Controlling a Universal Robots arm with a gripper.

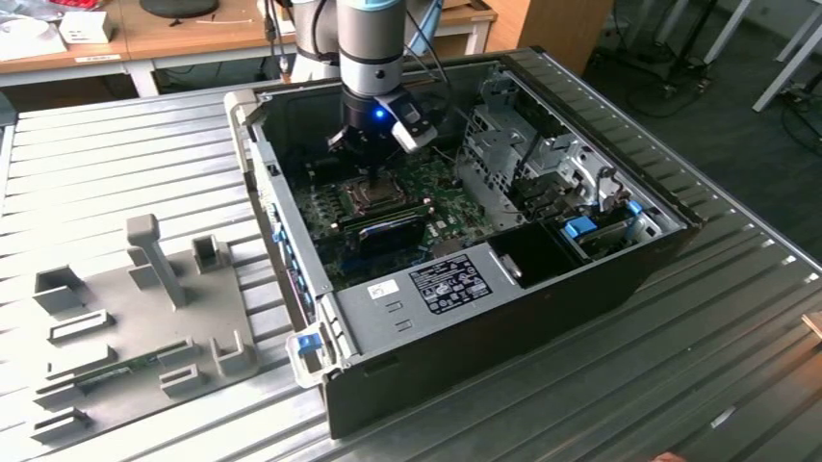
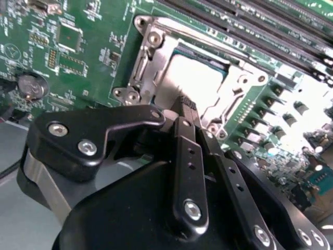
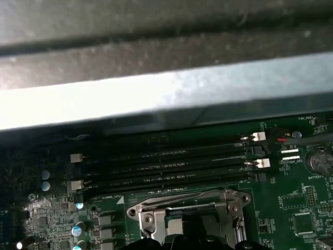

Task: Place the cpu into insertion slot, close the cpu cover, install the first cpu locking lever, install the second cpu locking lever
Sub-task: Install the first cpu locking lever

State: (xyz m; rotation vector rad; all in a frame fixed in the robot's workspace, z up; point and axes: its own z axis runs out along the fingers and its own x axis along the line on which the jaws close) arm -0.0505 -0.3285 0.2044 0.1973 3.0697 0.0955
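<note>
Gripper (image 2: 188,104) tips together on cpu (image 2: 195,83); cpu cover (image 2: 151,78) rim alongside.

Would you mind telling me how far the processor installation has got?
Done: the chip lies in the socket, with the metal cover lowered around it. In hand: the claw is down at the socket's edge. Left: I cannot tell whether either locking lever is latched.

Gripper (image 2: 188,104) matt black metal with bright screw heads; cpu cover (image 2: 156,78) brushed silvery metal; cpu (image 2: 195,78) glossy, glaring white; circuit board (image 2: 99,31) green, semi-gloss; table (image 1: 115,164) ribbed dull grey metal.
</note>
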